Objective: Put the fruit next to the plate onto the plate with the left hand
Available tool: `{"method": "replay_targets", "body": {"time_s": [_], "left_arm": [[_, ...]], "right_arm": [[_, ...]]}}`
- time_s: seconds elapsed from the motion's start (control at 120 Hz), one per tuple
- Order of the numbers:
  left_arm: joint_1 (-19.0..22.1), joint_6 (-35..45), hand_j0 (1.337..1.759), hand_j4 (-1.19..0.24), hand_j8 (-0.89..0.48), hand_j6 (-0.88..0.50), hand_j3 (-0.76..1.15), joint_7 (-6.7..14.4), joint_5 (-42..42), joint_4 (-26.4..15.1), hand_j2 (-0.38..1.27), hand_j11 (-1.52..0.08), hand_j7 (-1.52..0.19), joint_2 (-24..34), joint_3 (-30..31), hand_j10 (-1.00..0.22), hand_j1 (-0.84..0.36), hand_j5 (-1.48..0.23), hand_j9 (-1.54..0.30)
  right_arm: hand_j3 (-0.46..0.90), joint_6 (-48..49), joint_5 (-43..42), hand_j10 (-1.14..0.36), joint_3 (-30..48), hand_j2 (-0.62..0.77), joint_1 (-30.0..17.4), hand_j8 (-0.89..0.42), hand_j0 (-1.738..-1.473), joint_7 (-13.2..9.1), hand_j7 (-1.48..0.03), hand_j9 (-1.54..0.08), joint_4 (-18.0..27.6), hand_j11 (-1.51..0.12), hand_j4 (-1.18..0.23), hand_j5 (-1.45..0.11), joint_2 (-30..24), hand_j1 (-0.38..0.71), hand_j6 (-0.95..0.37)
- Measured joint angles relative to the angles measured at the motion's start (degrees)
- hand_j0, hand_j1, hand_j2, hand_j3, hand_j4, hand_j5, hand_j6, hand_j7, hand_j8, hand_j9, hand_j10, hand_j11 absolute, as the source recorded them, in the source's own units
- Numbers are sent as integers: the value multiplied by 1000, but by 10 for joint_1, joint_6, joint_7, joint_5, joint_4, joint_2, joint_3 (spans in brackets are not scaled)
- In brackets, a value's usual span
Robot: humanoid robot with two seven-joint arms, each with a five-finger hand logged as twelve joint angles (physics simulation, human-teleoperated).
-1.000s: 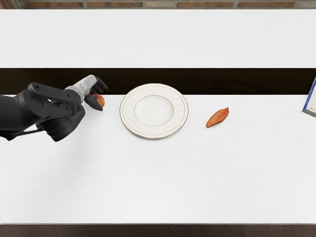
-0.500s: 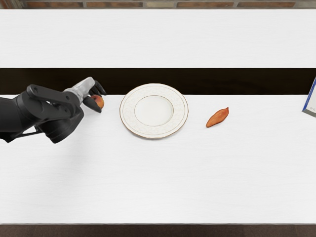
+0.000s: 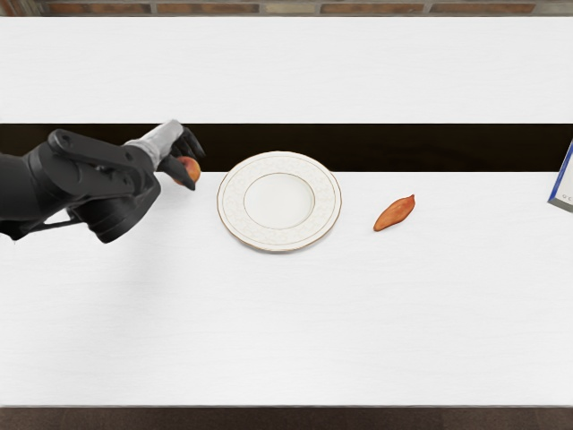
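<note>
A small round orange-red fruit [image 3: 189, 168] is held in my left hand [image 3: 182, 159], just left of the white plate [image 3: 232, 199] and raised a little off the table near its far edge. The dark fingers curl around the fruit and hide part of it. The left arm comes in from the picture's left edge. The plate lies flat with nothing on it. The right hand does not show.
An orange-brown elongated item, like a sweet potato [image 3: 394, 213], lies right of the plate. A blue and white box [image 3: 564, 179] pokes in at the right edge. A dark gap [image 3: 403, 146] runs behind the table's far edge.
The left hand closed on the fruit, then rose and shifted right toward the plate, carrying the fruit with it.
</note>
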Motion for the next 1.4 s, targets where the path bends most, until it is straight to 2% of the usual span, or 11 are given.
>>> {"method": "replay_targets", "body": {"time_s": [0.208,0.608,0.775,1.025,1.125,1.233,1.3,1.4], "left_arm": [[-32,-9,1656,-658,-499,-582,0,0,-7,-10,380,-879,-866,-38,0,-664,-288,-886,-873],[-58,-10,1657,-652,-488,-568,0,0,-16,-13,395,-876,-869,-102,0,-651,-308,-890,-872],[-67,-10,1657,-653,-490,-571,0,0,-24,-12,389,-876,-867,-103,0,-652,-303,-887,-871],[-58,-10,1656,-655,-492,-573,0,0,-38,-9,379,-875,-865,-103,1,-654,-298,-883,-871],[-31,-10,1656,-656,-482,-569,0,0,-39,-3,391,-875,-866,-103,1,-653,-297,-880,-871],[-22,-10,1657,-654,-490,-560,0,-1,-39,5,395,-869,-863,-103,1,-647,-305,-875,-868],[-20,-10,1657,-628,-487,-554,0,-1,-39,9,351,-831,-828,-103,1,-625,-299,-838,-831],[-15,-22,1657,-445,-359,-400,0,-2,-38,16,228,-588,-586,-103,0,-444,-120,-592,-588]], "right_arm": [[0,0,0,0,0,0,0,0,-1658,0,0,0,0,0,0,0,0,-349,0],[0,0,0,0,0,0,0,0,-1658,0,0,0,0,0,0,0,0,-349,0],[0,0,0,0,0,0,0,0,-1658,0,0,0,0,0,0,0,0,-349,0],[0,0,0,0,0,0,0,0,-1658,0,0,0,0,0,0,0,0,-349,0],[0,0,0,0,0,0,0,0,-1658,0,0,0,0,0,0,0,0,-349,0],[0,0,0,0,0,0,0,0,-1658,0,0,0,0,0,0,0,0,-349,0],[0,0,0,0,0,0,0,0,-1658,0,0,0,0,0,0,0,0,-349,0],[0,0,0,0,0,0,0,0,-1658,0,0,0,0,0,0,0,0,-349,0]]}}
